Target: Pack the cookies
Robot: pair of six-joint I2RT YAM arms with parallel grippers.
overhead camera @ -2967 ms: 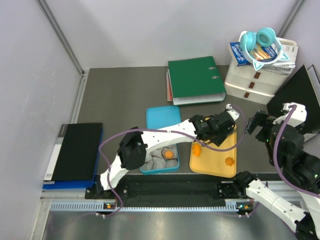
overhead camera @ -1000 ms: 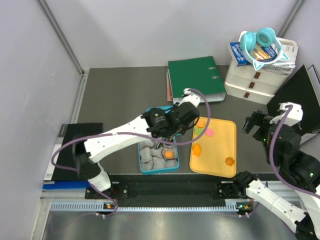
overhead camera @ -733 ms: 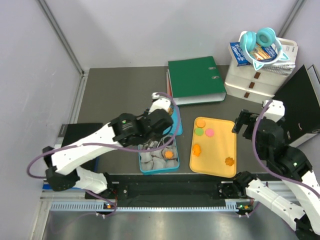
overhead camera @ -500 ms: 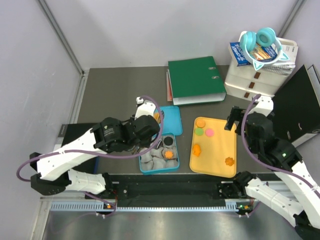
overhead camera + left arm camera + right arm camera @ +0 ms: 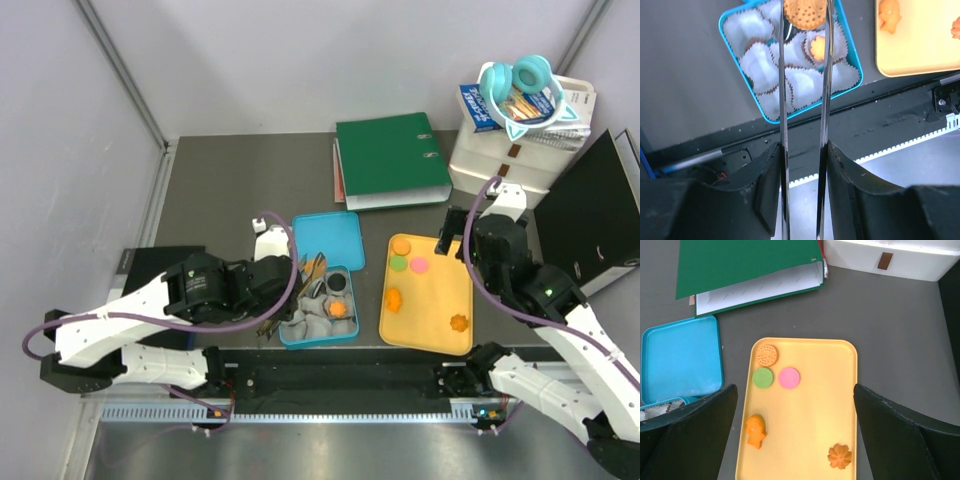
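My left gripper is shut on metal tongs. The tong tips pinch a round orange dotted cookie above the blue tin. The tin holds white paper liners, an orange cookie and a black cookie. The yellow tray carries a round orange cookie, a green one, a pink one, an orange fish-shaped one and an orange flower one. My right gripper is open and empty, high above the tray.
The tin's blue lid lies just behind the tin. A green binder lies at the back. White drawers stand at the back right, a black folder at the left. The rail runs along the near edge.
My left arm has drawn back to the left, from over the tray to over the tin, with the tongs. My right arm has swung left toward the tray's far right corner.
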